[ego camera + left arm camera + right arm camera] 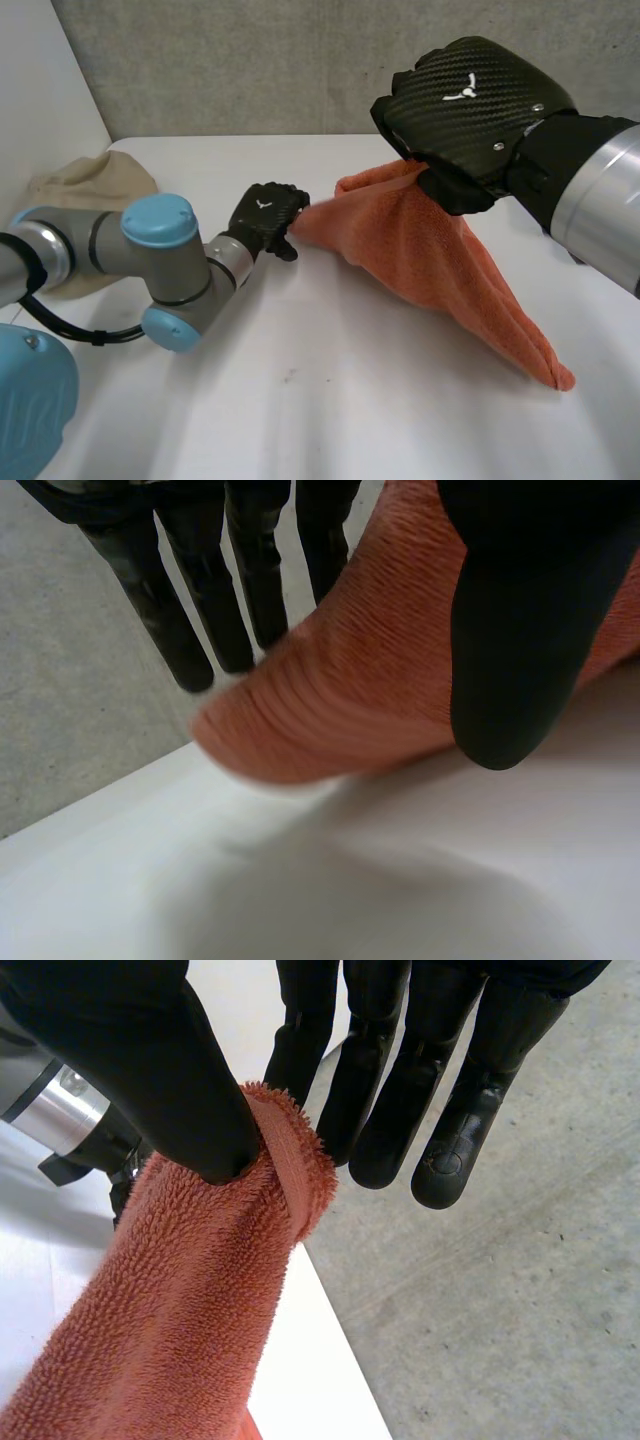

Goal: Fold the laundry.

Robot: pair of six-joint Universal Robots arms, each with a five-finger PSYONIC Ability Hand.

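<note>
- Head view: an orange terry-cloth towel (430,260) is held by the right hand over a white worktop (330,400). Its free lower corner rests on the worktop near the right arm.
- Left hand (265,215): low, at the towel corner toward the worktop's middle. In the left wrist view the thumb (510,660) lies over the cloth with the fingers (200,610) nearly straight behind it, not yet pinching the corner.
- Right hand (470,100): raised, holding the towel's upper edge. In the right wrist view the thumb (150,1060) presses the hemmed edge (285,1155) against the straight fingers (400,1090).
- Risk 1: the right hand's pinch takes in little cloth. Pulling on the towel would likely slip a corner free, and the towel would drop in a heap.
- Risk 2: the towel hangs bunched, not flat. Laying it down in this state would probably set a skewed fold.
- Risk 3: a beige crumpled cloth (80,185) lies at the worktop's far left edge, beside the left arm. A sweep of that arm could push it off.
- Containers: none stand on the worktop; the beige cloth lies directly on it.
</note>
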